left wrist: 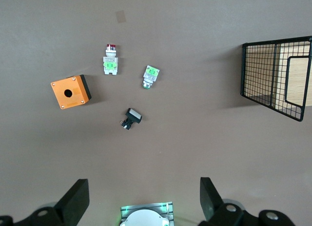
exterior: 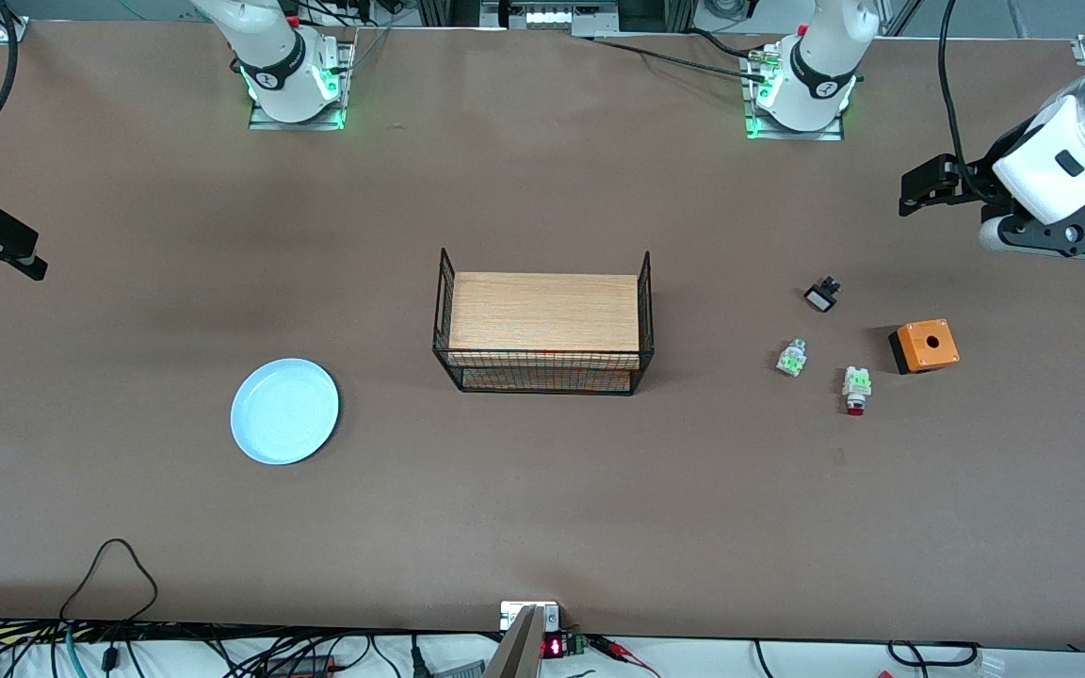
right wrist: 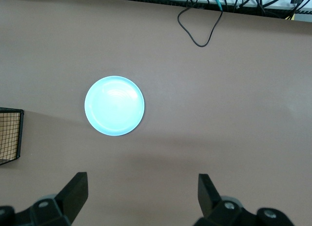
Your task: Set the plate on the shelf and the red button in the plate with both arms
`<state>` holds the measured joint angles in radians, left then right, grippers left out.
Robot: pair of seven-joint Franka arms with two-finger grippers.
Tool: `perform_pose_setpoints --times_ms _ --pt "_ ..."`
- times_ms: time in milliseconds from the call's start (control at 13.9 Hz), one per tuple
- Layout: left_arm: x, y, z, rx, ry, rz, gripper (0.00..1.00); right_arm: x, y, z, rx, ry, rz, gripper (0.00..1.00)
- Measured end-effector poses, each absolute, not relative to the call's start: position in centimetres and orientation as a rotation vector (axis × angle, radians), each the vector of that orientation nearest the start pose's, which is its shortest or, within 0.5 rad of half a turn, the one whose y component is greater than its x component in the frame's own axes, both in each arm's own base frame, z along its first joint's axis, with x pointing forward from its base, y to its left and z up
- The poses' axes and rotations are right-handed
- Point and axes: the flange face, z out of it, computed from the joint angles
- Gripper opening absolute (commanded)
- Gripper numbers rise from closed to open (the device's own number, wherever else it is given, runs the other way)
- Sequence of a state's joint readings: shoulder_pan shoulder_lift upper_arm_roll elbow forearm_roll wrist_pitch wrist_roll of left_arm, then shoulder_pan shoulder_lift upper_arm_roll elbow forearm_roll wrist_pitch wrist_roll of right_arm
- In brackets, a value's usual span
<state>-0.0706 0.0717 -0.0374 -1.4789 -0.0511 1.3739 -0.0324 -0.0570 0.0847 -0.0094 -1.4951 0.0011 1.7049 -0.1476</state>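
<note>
Right gripper [right wrist: 141, 199] up over the table edge at the right arm's end, fingers spread wide, holding nothing. Plate [exterior: 284, 411] flat on the table toward that same end, nearer the front camera than the gripper and well apart from it. Round, shallow, pale blue, raised rim, nothing on it. Clearly the right arm's to fetch; no long axis to line up with, so probably any rim edge serves.

Mid-table, a black wire rack [exterior: 543, 323] with a wooden board on top, between the plate and the small parts.

Toward the left arm's end, the parts cluster: white-green part without red tip [exterior: 791, 358], small black part [exterior: 822, 296], red button [exterior: 856, 389], orange box with a hole [exterior: 924, 346]. Red button lying on its side, white-and-green body, red cap pointing toward the front camera, long axis running roughly toward and away from that camera. Just beside the orange box, near the capless twin.

Left gripper [left wrist: 144, 199] over the table's left-arm end, jaws wide apart, empty. Nearer arm for the button; likely a grasp across the body's short width.
</note>
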Motion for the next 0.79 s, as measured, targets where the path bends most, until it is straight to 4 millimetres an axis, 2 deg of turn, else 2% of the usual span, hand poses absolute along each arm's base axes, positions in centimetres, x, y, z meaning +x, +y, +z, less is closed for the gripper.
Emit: perform_pose_setpoints --times_ms 432,793 --pt "55.1 -6.5 61.2 -3.167 0.129 0.285 1.00 59.0 -6.7 61.5 -3.135 -0.049 -0.132 1.00" --pt "55.1 -6.5 61.2 -3.167 0.129 0.285 1.00 60.0 -6.6 57.3 -3.080 -0.025 -0.104 1.00"
